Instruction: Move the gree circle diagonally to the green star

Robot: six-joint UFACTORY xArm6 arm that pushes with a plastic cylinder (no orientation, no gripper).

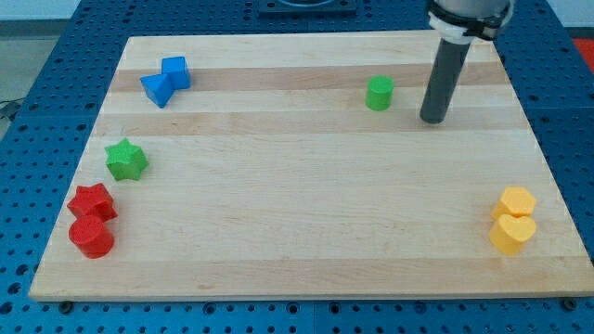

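The green circle [379,94], a short cylinder, stands near the view's top, right of centre. The green star [126,160] lies far off at the view's left, below and left of the circle. My tip [432,120] rests on the board just to the right of the green circle and slightly lower, a small gap apart from it. The dark rod rises from the tip toward the view's top edge.
Two blue blocks [165,80] touch each other at the top left. A red star-like block [92,202] and a red cylinder [91,237] sit at the lower left, below the green star. Two yellow blocks [513,219] sit at the lower right. The wooden board [297,241] lies on a blue table.
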